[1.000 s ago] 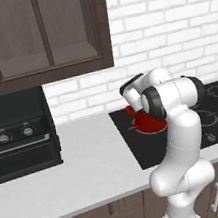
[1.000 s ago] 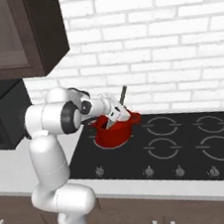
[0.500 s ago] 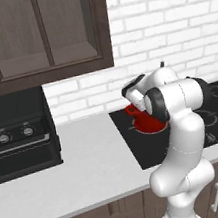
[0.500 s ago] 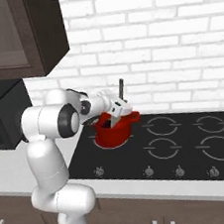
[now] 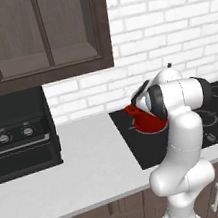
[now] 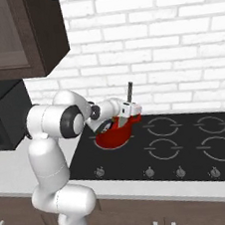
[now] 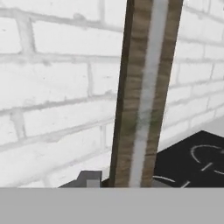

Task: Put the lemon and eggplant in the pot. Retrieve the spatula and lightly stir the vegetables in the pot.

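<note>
Brick wall (image 7: 52,87) | gripper (image 6: 129,109) clamps spatula (image 7: 146,87) | pot (image 6: 113,133) | no legible writing

arm — bent forward, low | gripper (image 6: 129,110) — clamped shut, holding

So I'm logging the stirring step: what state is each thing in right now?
Round red pot: upright on the black cooktop's rear-left burner.
Long wooden-handled spatula: upright, gripped over the pot.
Claw: shut on the spatula.
Dark wood cabinet doors: closed.
</note>
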Robot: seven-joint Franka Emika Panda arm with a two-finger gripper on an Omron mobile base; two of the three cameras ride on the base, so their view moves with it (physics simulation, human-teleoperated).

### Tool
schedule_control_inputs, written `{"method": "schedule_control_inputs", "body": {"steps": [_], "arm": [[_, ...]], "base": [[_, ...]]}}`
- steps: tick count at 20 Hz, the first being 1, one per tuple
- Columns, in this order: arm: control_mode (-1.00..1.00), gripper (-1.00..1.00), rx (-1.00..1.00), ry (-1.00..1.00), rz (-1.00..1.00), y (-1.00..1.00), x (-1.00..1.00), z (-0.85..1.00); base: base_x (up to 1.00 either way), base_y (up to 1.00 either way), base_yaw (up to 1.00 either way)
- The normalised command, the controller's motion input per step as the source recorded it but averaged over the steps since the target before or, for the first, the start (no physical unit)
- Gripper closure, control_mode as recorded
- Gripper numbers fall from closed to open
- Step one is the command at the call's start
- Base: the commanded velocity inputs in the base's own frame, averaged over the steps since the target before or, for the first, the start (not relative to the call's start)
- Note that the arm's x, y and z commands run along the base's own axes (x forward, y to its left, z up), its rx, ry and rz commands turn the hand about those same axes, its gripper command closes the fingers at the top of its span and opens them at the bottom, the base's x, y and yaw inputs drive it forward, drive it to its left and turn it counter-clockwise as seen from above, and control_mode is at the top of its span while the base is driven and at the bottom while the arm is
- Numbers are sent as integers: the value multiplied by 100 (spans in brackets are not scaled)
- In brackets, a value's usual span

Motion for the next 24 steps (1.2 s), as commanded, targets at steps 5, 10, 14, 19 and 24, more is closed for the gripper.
{"method": "schedule_control_inputs", "body": {"steps": [5,10,14,19,24], "arm": [[-100,100,-22,0,0,36,0,-93],[-100,100,-9,0,0,76,0,-74],[-100,100,3,-14,0,17,0,68],[-100,100,0,-8,-2,0,0,71],[-100,100,-12,6,-8,0,0,-16]], "base": [[0,0,0],[0,0,0],[0,0,0],[0,0,0],[0,0,0]]}}
